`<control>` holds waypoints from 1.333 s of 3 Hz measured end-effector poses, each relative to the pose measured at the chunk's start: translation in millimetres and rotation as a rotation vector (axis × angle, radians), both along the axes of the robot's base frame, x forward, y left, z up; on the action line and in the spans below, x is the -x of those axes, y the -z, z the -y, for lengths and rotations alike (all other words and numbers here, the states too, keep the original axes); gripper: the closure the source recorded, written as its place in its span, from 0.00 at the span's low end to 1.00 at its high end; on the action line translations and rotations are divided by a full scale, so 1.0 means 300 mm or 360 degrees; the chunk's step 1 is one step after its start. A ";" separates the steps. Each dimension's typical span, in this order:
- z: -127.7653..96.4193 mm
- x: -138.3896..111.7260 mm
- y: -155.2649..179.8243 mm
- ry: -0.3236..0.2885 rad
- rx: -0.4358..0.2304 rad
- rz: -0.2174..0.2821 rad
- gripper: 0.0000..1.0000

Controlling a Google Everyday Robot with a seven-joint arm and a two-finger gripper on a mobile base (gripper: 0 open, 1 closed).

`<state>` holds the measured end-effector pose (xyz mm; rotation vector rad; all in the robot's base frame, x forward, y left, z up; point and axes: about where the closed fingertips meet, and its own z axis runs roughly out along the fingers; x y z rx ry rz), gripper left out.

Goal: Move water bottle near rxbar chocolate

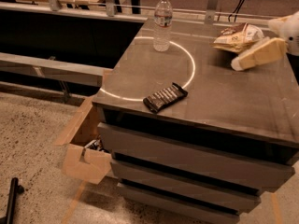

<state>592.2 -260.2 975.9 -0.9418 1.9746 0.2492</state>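
Observation:
The water bottle (162, 22) stands upright at the back of the dark cabinet top (233, 101), clear and ribbed, with a white cap. The rxbar chocolate (165, 97) lies flat near the front edge, dark with pale lettering. My gripper (257, 55) is at the right side above the top, its pale fingers pointing left, well to the right of the bottle and behind the bar. It touches neither.
A crinkled tan-and-white snack bag (238, 36) lies at the back right, just beside the gripper. A bright ring of light (191, 73) marks the top. An open cardboard box (84, 148) sits on the floor at the cabinet's left. A rail runs behind.

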 end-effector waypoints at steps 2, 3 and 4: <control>-0.022 -0.023 0.001 0.0013 0.0035 0.0021 0.00; -0.074 -0.107 0.037 -0.0005 -0.0023 0.0093 0.00; -0.150 -0.249 0.091 -0.0077 -0.0120 0.0154 0.00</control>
